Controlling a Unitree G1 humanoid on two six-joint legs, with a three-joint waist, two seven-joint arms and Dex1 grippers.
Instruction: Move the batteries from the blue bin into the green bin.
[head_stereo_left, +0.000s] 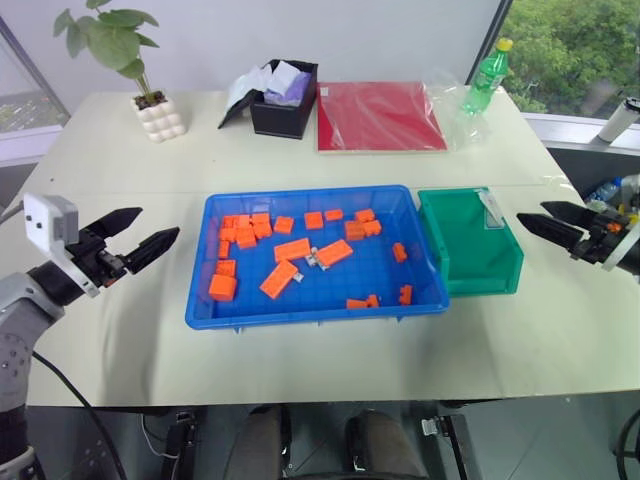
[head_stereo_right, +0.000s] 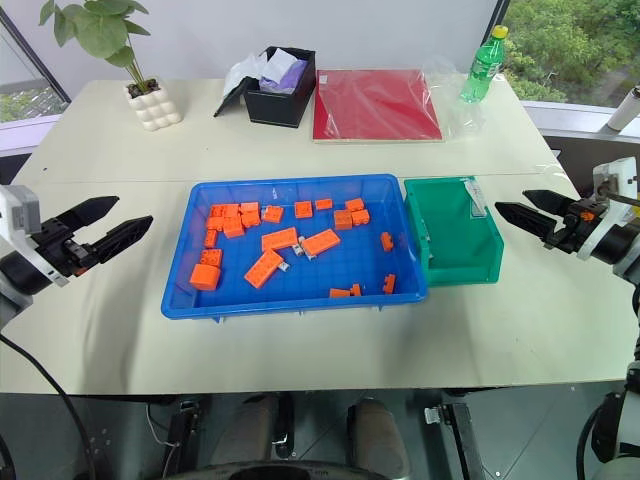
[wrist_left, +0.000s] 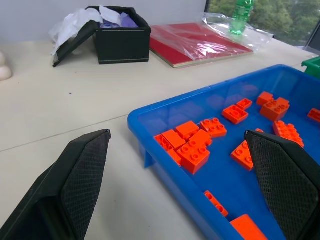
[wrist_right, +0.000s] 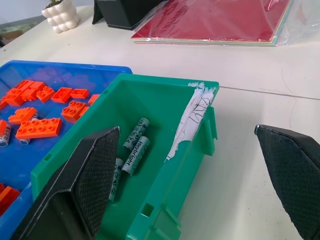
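- The left gripper (head_stereo_left: 148, 232) hangs over bare tabletop just off the blue bin's (head_stereo_left: 200, 300) left end, its two black fingers (wrist_left: 75, 185) spread wide with nothing between them.
- The right gripper (head_stereo_right: 522, 209) hangs at the opposite end, just beyond the green bin's (head_stereo_right: 490, 262) outer wall, fingers (wrist_right: 82, 187) likewise parted and empty.
- The green bin sits flush against the blue bin's right end; several batteries (wrist_right: 136, 145) lie on its floor, and a strip of white scribbled tape (wrist_right: 192, 117) runs over its rim.
- In the blue bin, two small silver batteries (head_stereo_left: 312, 258) lie near the middle, wedged among scattered orange blocks (head_stereo_left: 287, 265); one more shows at the edge of the right wrist view, beside an orange block.
- Orange blocks crowd the blue bin's far-left corner and dot its near edge.
- Farther back on the pale table (head_stereo_left: 120, 180): a potted plant (head_stereo_left: 150, 95) in a white knobbly pot, an open black box (head_stereo_left: 283, 100) stuffed with white and purple wrapping, a red board (head_stereo_left: 378, 115) in clear plastic, and a green bottle (head_stereo_left: 484, 76) by the window.
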